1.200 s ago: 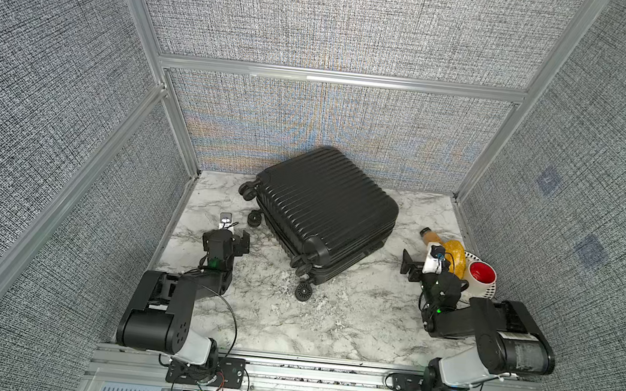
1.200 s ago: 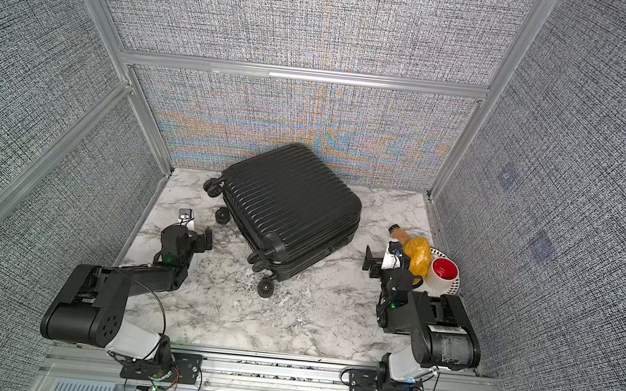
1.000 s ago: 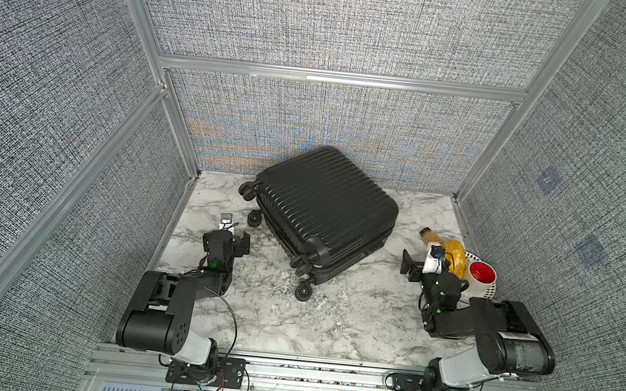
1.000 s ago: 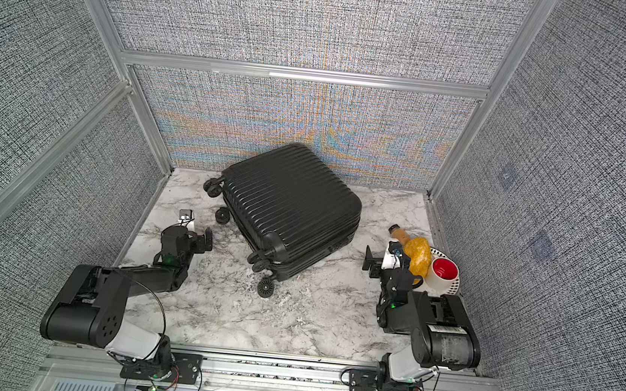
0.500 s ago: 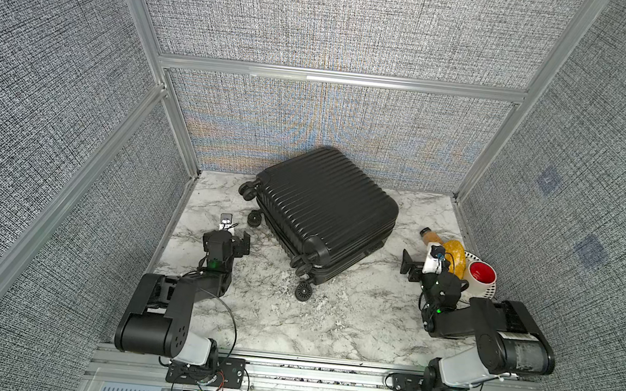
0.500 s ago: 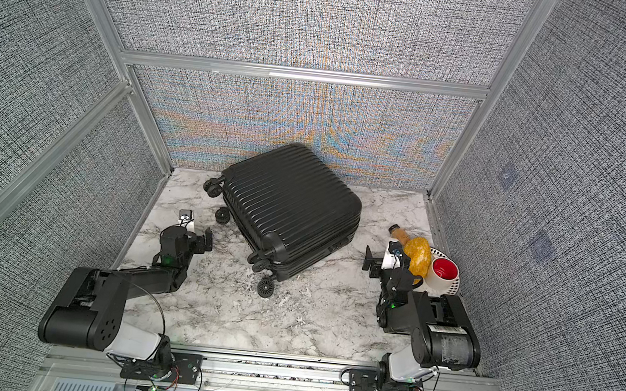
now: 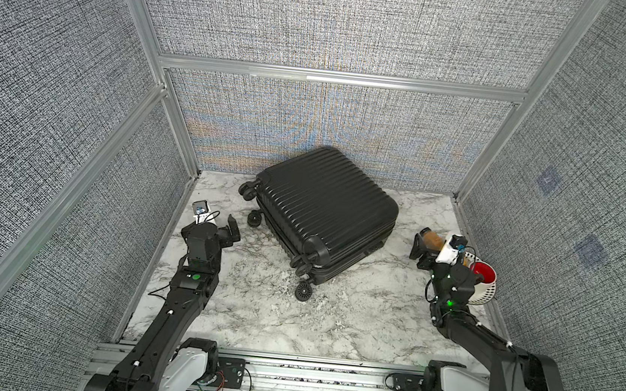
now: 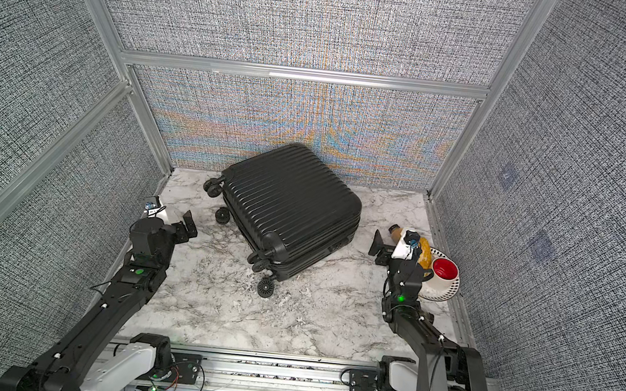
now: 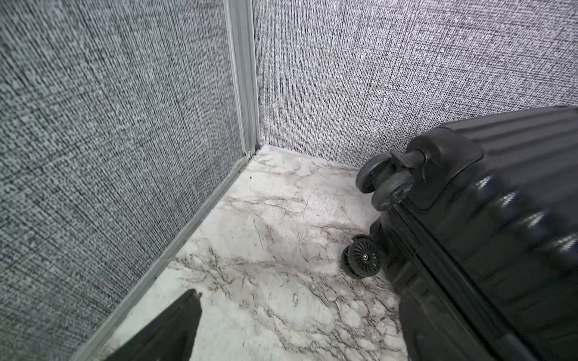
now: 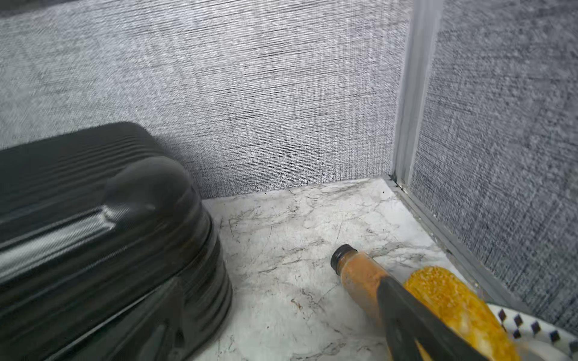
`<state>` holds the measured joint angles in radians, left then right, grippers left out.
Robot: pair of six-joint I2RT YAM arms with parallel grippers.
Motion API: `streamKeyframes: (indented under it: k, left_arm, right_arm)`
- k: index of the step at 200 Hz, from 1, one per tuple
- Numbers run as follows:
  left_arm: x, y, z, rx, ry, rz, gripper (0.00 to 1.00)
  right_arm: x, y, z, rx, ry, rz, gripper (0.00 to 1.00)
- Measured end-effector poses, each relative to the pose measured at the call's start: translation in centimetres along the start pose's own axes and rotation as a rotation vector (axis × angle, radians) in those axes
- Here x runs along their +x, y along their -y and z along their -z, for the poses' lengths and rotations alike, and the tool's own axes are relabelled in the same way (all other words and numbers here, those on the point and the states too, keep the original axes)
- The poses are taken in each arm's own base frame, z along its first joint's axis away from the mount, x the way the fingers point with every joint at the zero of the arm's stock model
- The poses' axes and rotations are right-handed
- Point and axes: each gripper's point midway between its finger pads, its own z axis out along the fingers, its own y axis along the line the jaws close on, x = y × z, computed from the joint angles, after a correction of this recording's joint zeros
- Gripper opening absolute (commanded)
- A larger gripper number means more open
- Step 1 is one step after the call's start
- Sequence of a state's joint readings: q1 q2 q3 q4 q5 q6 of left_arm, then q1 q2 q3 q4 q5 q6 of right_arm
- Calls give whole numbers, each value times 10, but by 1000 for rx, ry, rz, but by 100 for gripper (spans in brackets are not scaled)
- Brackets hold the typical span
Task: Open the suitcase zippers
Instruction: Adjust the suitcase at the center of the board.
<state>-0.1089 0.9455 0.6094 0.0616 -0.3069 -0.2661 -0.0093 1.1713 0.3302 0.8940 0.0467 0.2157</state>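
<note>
Top views both show left hand (image 7: 219,227) and right hand (image 7: 434,251) gaping, empty, barely shifted; both arms have stretched out. Suitcase (image 7: 325,213) lies at 12 o'clock on the counter (image 7: 253,316), zippers (image 9: 444,266) untouched: approach barely begun.

The light is bright and even, with soft shadows. Rainbow ripples show on the back wall (image 7: 322,127) in both top views. The suitcase (image 9: 500,234) looks smeared in the right wrist view.
</note>
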Motion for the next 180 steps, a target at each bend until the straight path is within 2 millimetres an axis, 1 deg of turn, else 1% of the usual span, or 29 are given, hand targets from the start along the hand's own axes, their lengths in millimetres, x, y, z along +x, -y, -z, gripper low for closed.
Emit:
streamKeyframes:
  k: [18,31,44,55,67,74,91,109,121,141,152,164,180]
  left_arm:
    - [3,4,0,1,-89,52,99]
    - [3,14,0,45,-144,71,99]
    - [8,29,2,95,-207,84,99]
    - [14,48,9,157,-255,64,99]
    - [20,75,22,246,-296,32,99]
    - [23,91,31,304,-314,10,99]
    - [31,122,52,421,-348,-45,99]
    - [45,156,74,572,-399,-116,99]
    - [55,177,88,657,-432,-167,98]
    - [65,202,110,760,-469,-250,96]
    - [71,210,117,784,-485,-281,95]
    - [83,214,122,798,-518,-327,94]
    - [97,222,130,822,-554,-384,93]
  right_arm:
    - [-4,0,-6,5,-34,-62,98]
    - [-4,-3,-8,-5,-67,-120,98]
    - [-4,-3,-12,11,-109,-191,98]
    - [-3,-4,-16,9,-142,-228,98]
    - [-1,-8,-17,-8,-179,-261,98]
    - [2,-13,-18,-28,-205,-277,98]
    - [14,-24,-15,-84,-275,-302,98]
    - [22,-36,-11,-132,-330,-325,98]
    - [24,-46,-7,-165,-355,-328,98]
    - [26,-66,3,-224,-388,-313,98]
    - [30,-82,10,-265,-410,-287,98]
    - [36,-103,22,-323,-436,-247,98]
    - [43,-124,38,-374,-461,-204,98]
